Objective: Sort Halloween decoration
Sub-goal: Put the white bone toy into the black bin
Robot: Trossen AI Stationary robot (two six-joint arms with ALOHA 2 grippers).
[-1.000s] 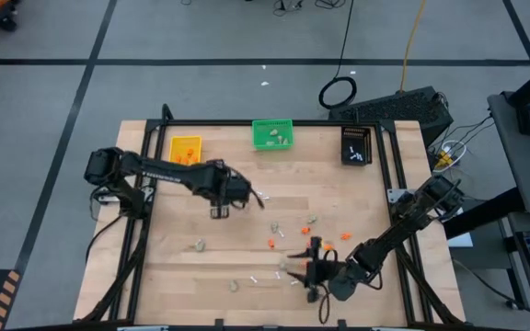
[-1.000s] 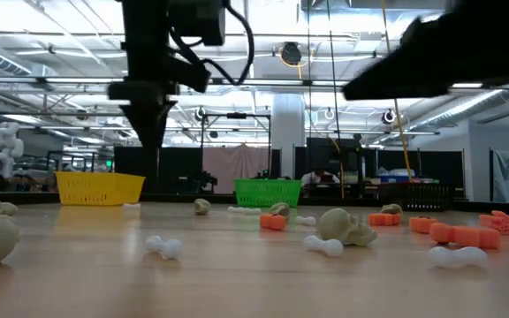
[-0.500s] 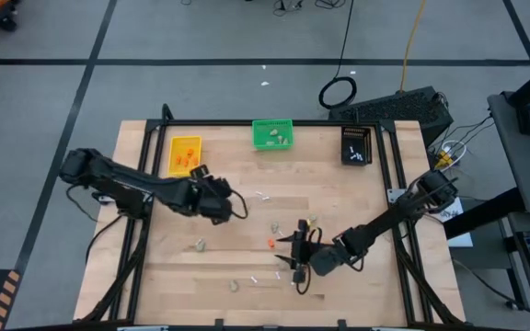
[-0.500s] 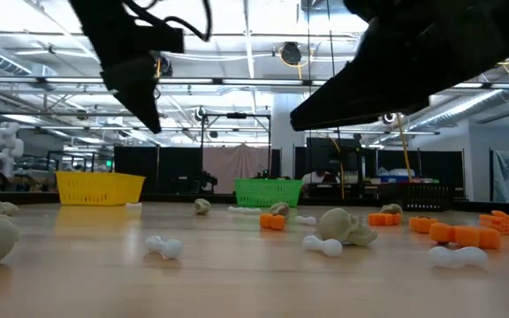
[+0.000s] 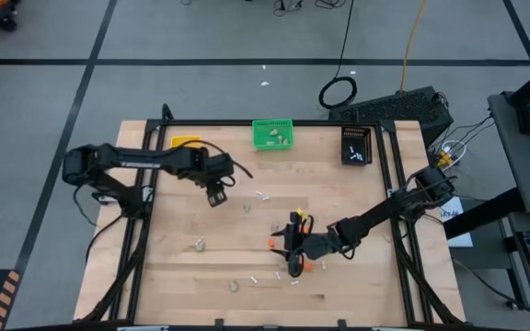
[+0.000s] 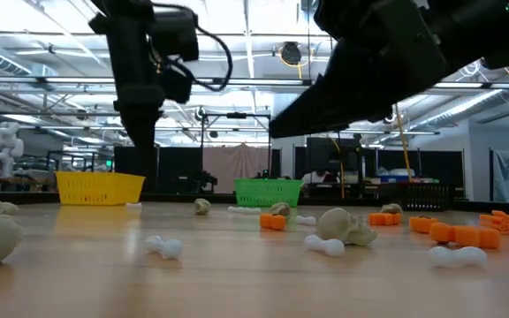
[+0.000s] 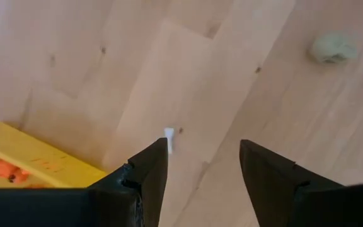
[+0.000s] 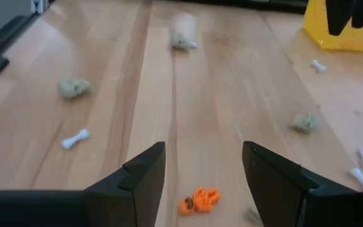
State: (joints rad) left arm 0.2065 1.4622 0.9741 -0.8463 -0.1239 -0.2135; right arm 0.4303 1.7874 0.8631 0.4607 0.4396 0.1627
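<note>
Small Halloween decoration pieces lie scattered on the wooden table: orange bits, beige lumps and white sticks. My left gripper hangs open above the table near the yellow bin. It points steeply down, with a white stick on the wood just beyond one finger. My right gripper is open and low over the table's middle. An orange bit lies on the wood ahead of its fingers. Neither gripper holds anything.
A green bin with beige lumps stands at the far edge's middle, and a black bin with white sticks at the far right. More beige lumps and white sticks lie toward the near left. Orange bits cluster near the right arm.
My left gripper has moved only a little toward the far edge and turned about so that it points more steeply down. My right gripper has gone toward the table's left and a little toward the far edge, staying low. Both stay open; no piece has moved.
</note>
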